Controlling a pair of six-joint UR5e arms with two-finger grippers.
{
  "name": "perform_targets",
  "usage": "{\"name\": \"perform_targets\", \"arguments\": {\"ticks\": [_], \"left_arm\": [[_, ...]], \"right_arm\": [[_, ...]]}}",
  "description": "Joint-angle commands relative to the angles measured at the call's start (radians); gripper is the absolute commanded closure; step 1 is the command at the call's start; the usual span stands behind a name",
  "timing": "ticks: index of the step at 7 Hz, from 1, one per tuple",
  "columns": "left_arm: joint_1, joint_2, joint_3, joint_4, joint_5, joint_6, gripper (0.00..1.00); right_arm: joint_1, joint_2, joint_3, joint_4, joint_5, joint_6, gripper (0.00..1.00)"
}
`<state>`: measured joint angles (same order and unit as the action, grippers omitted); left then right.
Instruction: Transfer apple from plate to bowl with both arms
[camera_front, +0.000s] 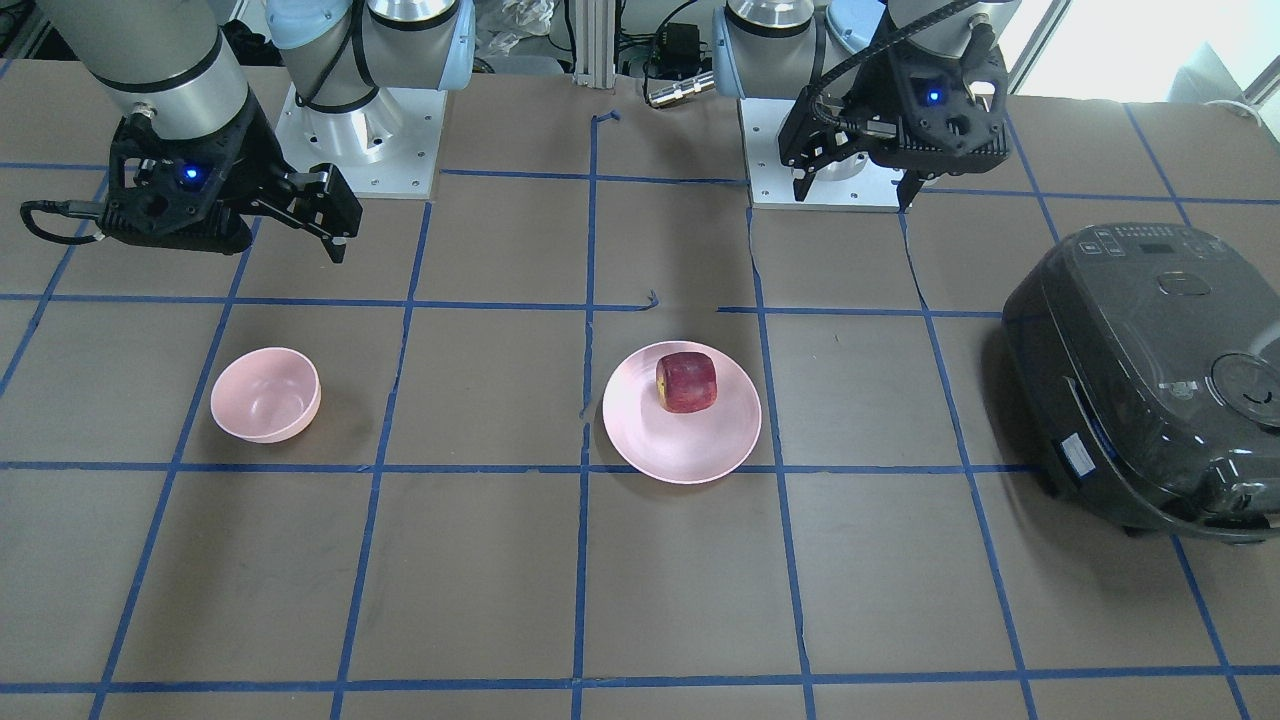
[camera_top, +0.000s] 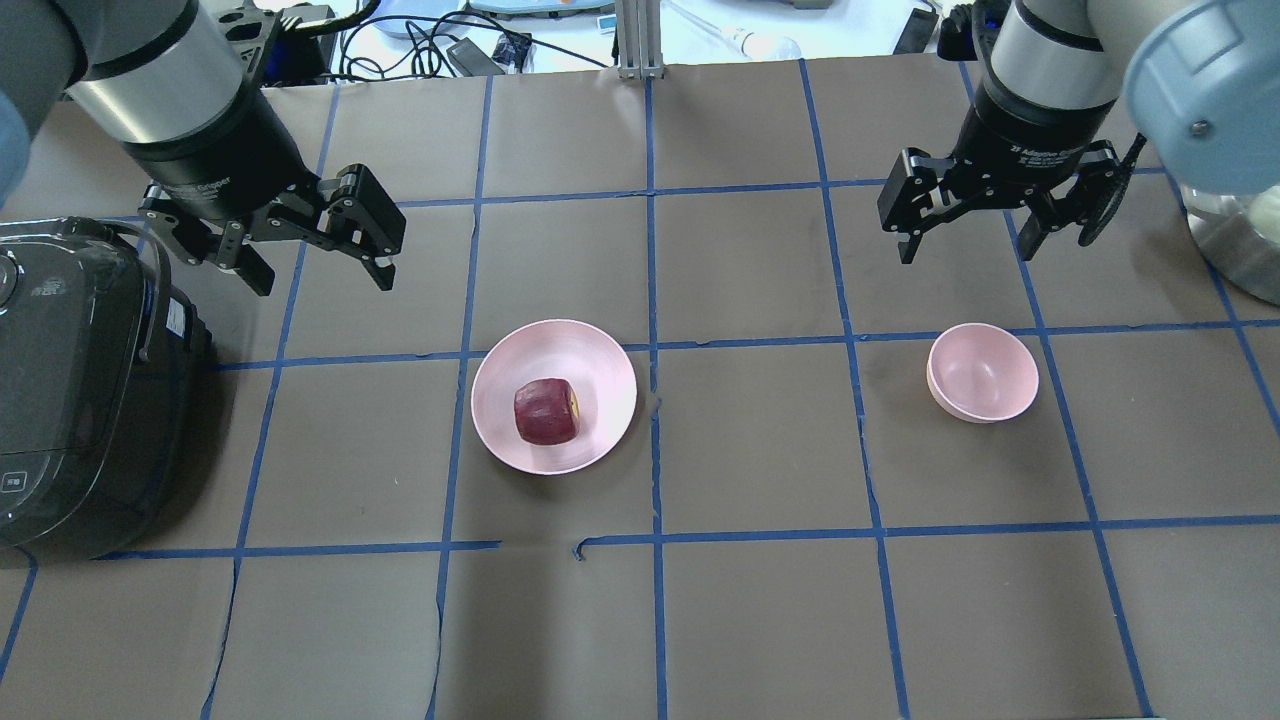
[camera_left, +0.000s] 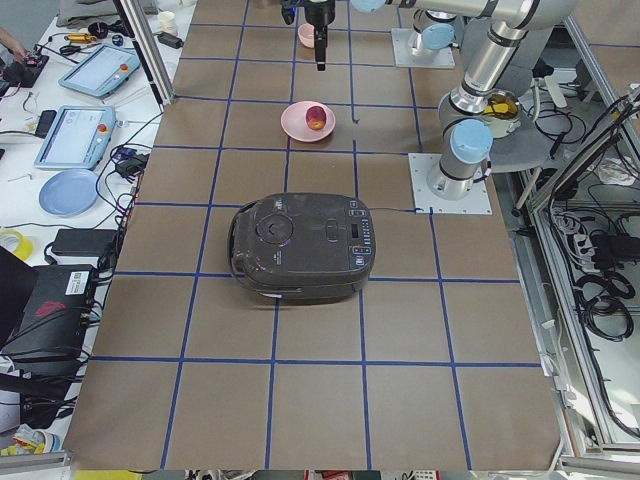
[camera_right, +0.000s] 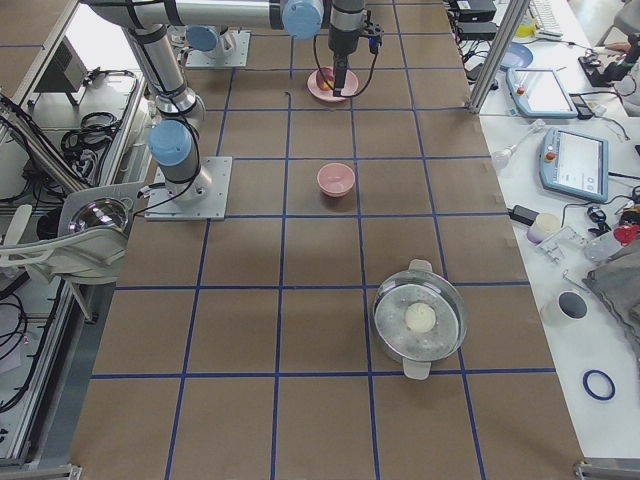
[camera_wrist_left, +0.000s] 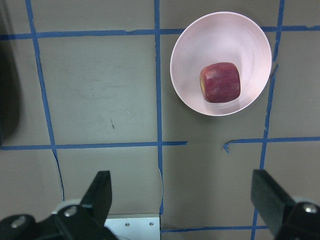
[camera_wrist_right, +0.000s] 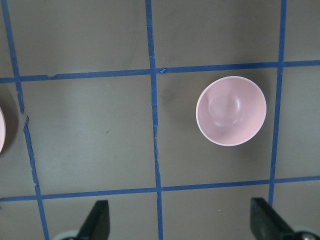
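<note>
A: Checking progress: is any step complete?

B: None. Apple (camera_top: 547, 411) rests on the plate (camera_top: 596, 356). Bowl (camera_top: 982, 372), well apart from the plate, is empty. Left end effector (camera_top: 322, 270), near the plate, and right end effector (camera_top: 965, 245), farther from the plate, are wide open, holding nothing. Pickup, handover and placement remain.

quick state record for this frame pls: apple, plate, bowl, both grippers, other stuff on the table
apple: on the plate, not gripped
plate: on the table, left arm's side of centre
bowl: upright, empty, right arm's side, apart from the plate
left gripper: open, raised, holds nothing
right gripper: open, raised, holds nothing
other: dark rice cooker at the left end
progress: transfer not yet begun
</note>
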<state>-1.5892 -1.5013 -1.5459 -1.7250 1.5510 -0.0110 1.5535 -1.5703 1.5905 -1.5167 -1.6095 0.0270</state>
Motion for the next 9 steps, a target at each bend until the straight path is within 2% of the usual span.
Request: {"name": "perform_targets", "arguments": {"ticks": [1,3,4,5,6,7,8,9], "left_arm": [[0.003,-0.013,0.000,0.007,0.000,-0.004,0.00],[-0.014,-0.065,-0.016,0.068,-0.009,-0.111,0.00],[-0.043,-0.104,-0.060,0.126,-0.009,-0.169,0.00],[-0.087,-0.129,-0.127,0.227,-0.008,-0.247,0.00],[-0.113,-0.152,-0.207,0.290,-0.008,-0.323,0.00],[-0.142,-0.175,-0.279,0.411,-0.009,-0.361,0.00],[-0.187,-0.204,-0.316,0.521,-0.002,-0.384,0.00],[-0.201,-0.230,-0.341,0.545,-0.006,-0.435,0.00]], "right_arm": [[-0.022,0.021,-0.001,-0.037,0.005,-0.095,0.00],[-0.161,0.036,0.000,-0.034,0.002,-0.145,0.00],[-0.234,0.064,0.000,-0.048,-0.001,-0.212,0.00],[-0.252,0.088,0.006,-0.062,-0.006,-0.217,0.00],[-0.253,0.113,0.038,-0.122,0.005,-0.216,0.00],[-0.263,0.116,0.090,-0.137,0.010,-0.222,0.00],[-0.271,0.131,0.168,-0.199,0.007,-0.239,0.00],[-0.301,0.141,0.245,-0.305,0.003,-0.298,0.00]]}}
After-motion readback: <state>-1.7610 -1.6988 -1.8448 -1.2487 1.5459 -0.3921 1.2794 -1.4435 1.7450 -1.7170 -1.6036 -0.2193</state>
